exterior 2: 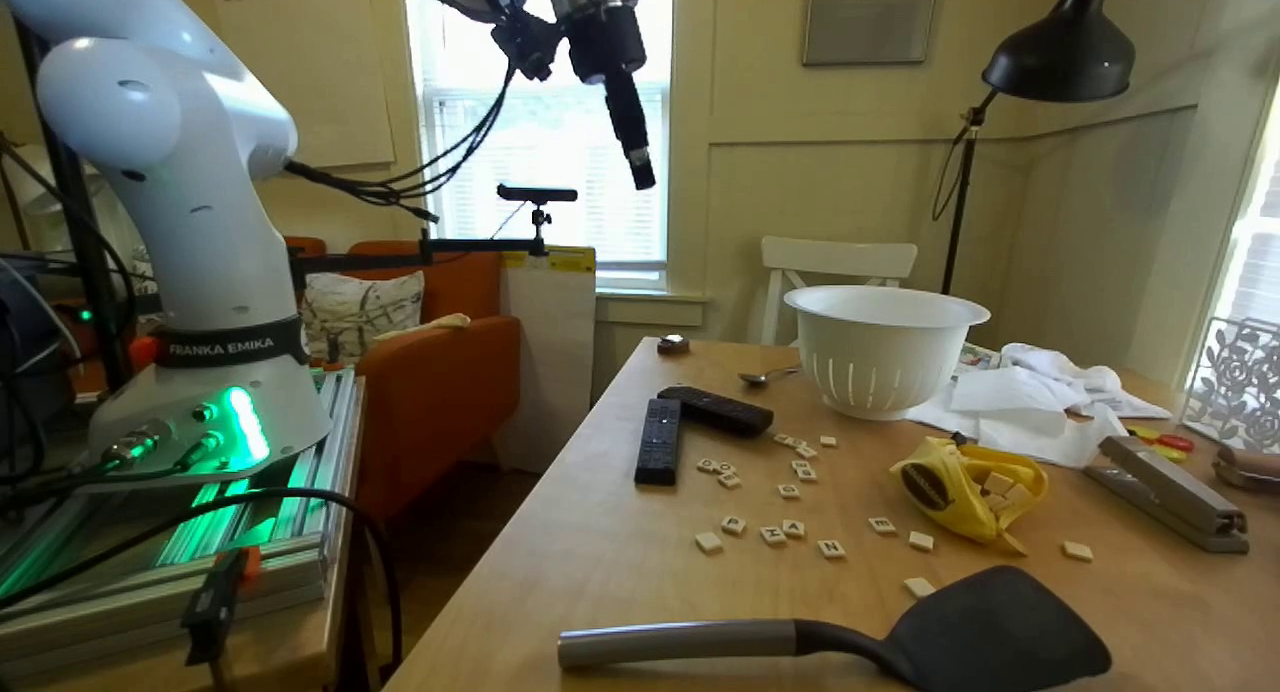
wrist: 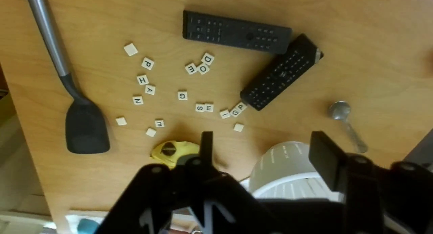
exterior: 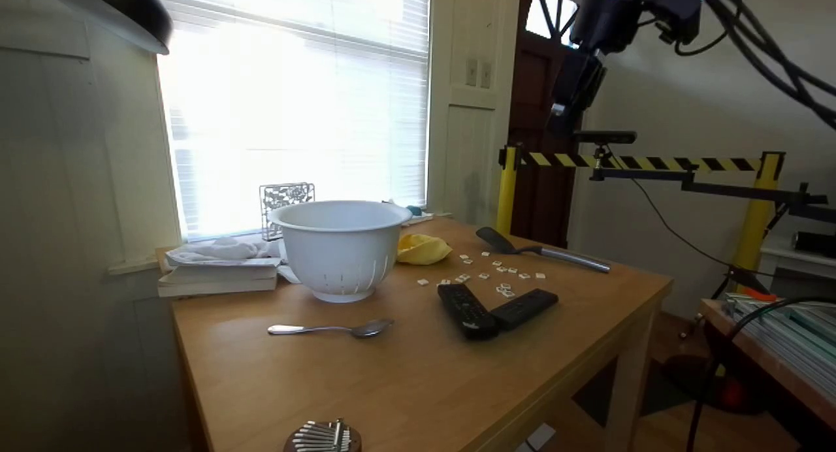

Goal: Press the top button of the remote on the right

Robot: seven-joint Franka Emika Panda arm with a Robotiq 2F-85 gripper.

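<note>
The gripper [wrist: 262,139] is hanging well above the table [exterior: 392,380], its fingers standing apart and grasping nothing. In an exterior view, the slim remote [exterior: 526,307] is lying to the right of the blacker remote [exterior: 466,310], its near end touching or just beside that one. The top button is showing too small to single out. Pressing well is likely calling for bringing the fingertips together into one blunt tip, centring over that button, then descending straight and gently.
</note>
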